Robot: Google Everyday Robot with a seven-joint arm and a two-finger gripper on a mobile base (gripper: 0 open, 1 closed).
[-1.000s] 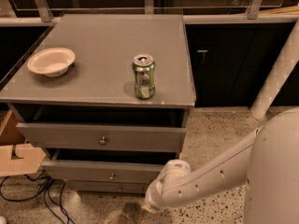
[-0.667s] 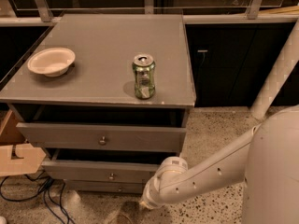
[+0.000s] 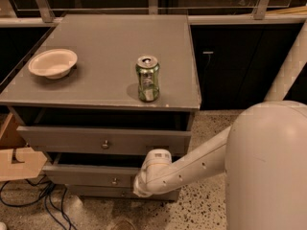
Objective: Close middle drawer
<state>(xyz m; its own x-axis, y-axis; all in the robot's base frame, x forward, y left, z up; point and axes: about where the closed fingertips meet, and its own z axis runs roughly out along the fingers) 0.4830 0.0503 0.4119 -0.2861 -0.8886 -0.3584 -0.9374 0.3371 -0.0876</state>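
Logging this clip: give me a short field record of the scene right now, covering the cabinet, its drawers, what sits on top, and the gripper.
cabinet: matte-grey wooden three-drawer cabinet
uppermost drawer: grey front, pulled out
middle drawer: grey flat front with a small round metal knob, pulled out, not yet closed
lowest drawer: only a strip of its front shows
on top: shallow white bowl at left; upright green metal can near the front edge
gripper: low, at the middle drawer's front, right of the knob

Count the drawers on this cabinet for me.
3: top drawer pulled out, middle drawer below it also out, bottom drawer partly behind the arm. The gripper is low at the middle drawer's right end.
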